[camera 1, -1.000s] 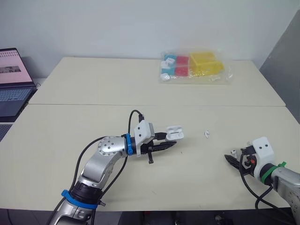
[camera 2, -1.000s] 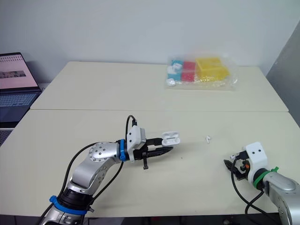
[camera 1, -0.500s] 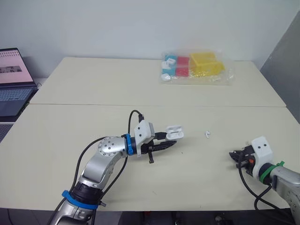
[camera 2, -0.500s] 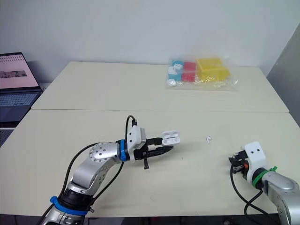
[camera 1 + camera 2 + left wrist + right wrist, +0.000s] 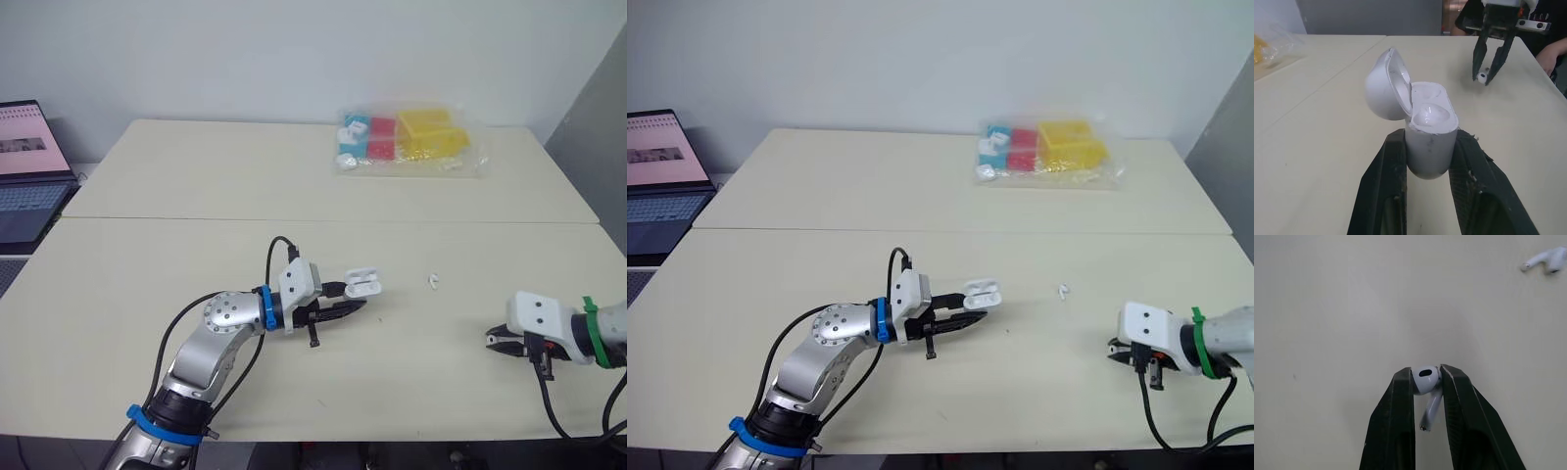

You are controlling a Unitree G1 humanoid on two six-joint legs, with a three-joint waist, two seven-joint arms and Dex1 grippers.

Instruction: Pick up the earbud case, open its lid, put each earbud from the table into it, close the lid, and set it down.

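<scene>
Left hand [image 5: 353, 295]: reaches forward near the middle of the surface [image 5: 147, 255], both fingers clamped on the lower body of the case [image 5: 1431, 142], one on each side. The case stands upright between them. Its lid [image 5: 1382, 93] is swung open and hangs back on its hinge, and two moulded wells show in the top of the body.

Right hand [image 5: 495, 342]: sits over the near right part of the surface, well apart from the case. Its fingers are nearly closed and pinch an earbud [image 5: 1425, 379] by the bulb, with the stem pointing back between them toward the palm (the left wrist view shows the same pinch from the front, fingertips pointing down). I cannot tell whether the earbud touches the surface.

Second earbud [image 5: 432, 281]: lies loose on the surface between the two hands, to the right of the case and a little farther back than the right hand. Nothing is touching it.

Back of the surface, right of centre: a clear plastic bag [image 5: 407, 142] holding blue, red and yellow boxes. Far left, on a separate stand: an open laptop [image 5: 29, 166] with its screen lit.
</scene>
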